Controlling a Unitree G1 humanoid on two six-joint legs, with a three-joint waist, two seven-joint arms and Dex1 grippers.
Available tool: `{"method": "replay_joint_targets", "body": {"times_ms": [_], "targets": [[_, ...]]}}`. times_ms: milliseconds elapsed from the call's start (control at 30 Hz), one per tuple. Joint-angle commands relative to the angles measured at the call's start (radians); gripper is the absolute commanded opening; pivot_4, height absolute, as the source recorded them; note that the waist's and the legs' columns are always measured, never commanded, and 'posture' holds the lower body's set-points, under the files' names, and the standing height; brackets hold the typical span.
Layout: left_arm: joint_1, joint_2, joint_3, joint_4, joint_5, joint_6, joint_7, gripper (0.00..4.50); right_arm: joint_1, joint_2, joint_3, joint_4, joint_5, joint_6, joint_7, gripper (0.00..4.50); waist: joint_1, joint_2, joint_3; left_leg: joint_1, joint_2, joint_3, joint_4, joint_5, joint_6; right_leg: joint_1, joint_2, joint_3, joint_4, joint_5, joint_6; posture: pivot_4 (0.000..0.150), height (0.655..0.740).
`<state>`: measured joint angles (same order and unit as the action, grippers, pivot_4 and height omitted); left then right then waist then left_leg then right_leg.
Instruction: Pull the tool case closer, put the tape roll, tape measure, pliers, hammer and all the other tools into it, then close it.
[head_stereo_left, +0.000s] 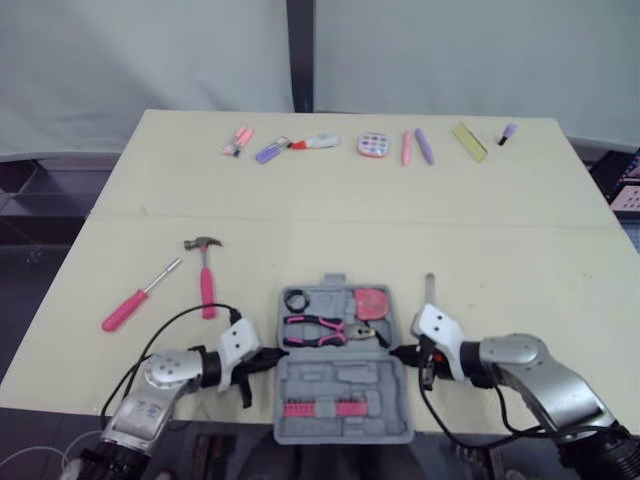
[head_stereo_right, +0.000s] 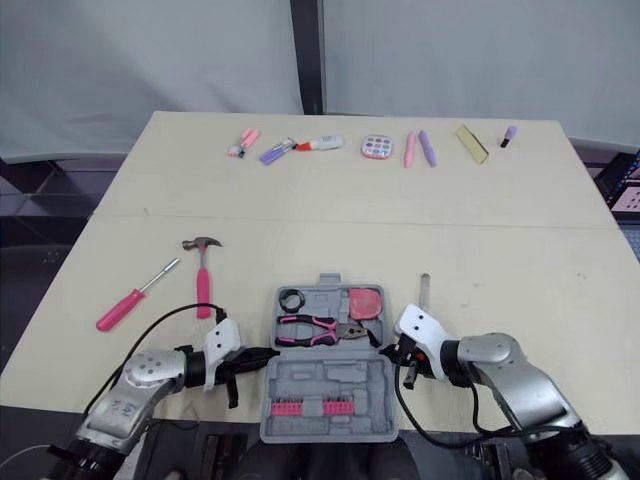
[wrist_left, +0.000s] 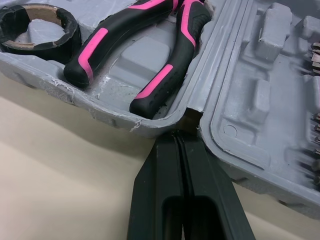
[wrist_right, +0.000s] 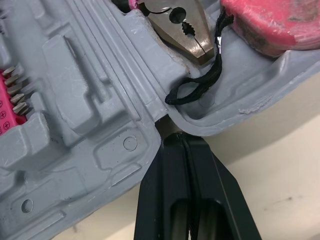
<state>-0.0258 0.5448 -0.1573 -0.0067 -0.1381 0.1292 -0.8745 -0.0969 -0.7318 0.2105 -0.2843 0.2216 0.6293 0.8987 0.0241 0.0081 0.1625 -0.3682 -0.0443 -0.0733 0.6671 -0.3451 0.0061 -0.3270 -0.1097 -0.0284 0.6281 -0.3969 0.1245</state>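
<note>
Left eye view: grey case lies open at the near edge of the counter, in the middle, between the two arms. Far half holds the tape roll at left, pliers across the middle and tape measure at right. Near half holds a row of pink bits.

Left gripper is at the left end of the case hinge, fingers pressed together with nothing between them; in the left wrist view the tips touch the hinge notch. Right gripper is at the right end of the hinge, also closed and empty, tips against the notch.

Hammer lies on the counter left of the case, head away from the robot. Screwdriver lies further left, angled. A small grey tool lies just beside the case's right side; type unclear. A row of small items sits along the far edge.
</note>
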Motion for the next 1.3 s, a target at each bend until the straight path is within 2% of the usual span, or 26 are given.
{"method": "replay_joint_targets", "body": {"times_ms": [33, 333, 1300], "targets": [[-0.023, -0.021, -0.016, 0.027, 0.021, -0.002, 0.023, 0.08, -0.006, 0.021, -0.003, -0.019, 0.011, -0.016, -0.006, 0.06, 0.000, 0.000, 0.000, 0.000, 0.000, 0.000, 0.000, 0.000, 0.000, 0.000, 0.000, 0.000, 0.000, 0.000, 0.000, 0.150, 0.7400], [-0.093, -0.038, -0.019, 0.094, 0.030, -0.011, 0.018, 0.08, -0.015, 0.032, -0.016, 0.002, -0.004, -0.024, -0.021, 0.06, 0.001, 0.001, 0.000, 0.000, -0.002, -0.002, 0.001, 0.001, 0.000, 0.002, -0.001, -0.010, 0.000, 0.000, 0.000, 0.150, 0.7400], [-0.211, -0.062, -0.009, 0.228, 0.039, -0.043, 0.008, 0.08, -0.064, 0.069, -0.042, 0.077, -0.055, -0.042, -0.079, 0.06, 0.000, 0.001, -0.001, 0.000, -0.003, -0.003, 0.001, 0.002, 0.001, 0.003, -0.002, -0.015, 0.001, 0.001, 0.001, 0.150, 0.7400]]}}
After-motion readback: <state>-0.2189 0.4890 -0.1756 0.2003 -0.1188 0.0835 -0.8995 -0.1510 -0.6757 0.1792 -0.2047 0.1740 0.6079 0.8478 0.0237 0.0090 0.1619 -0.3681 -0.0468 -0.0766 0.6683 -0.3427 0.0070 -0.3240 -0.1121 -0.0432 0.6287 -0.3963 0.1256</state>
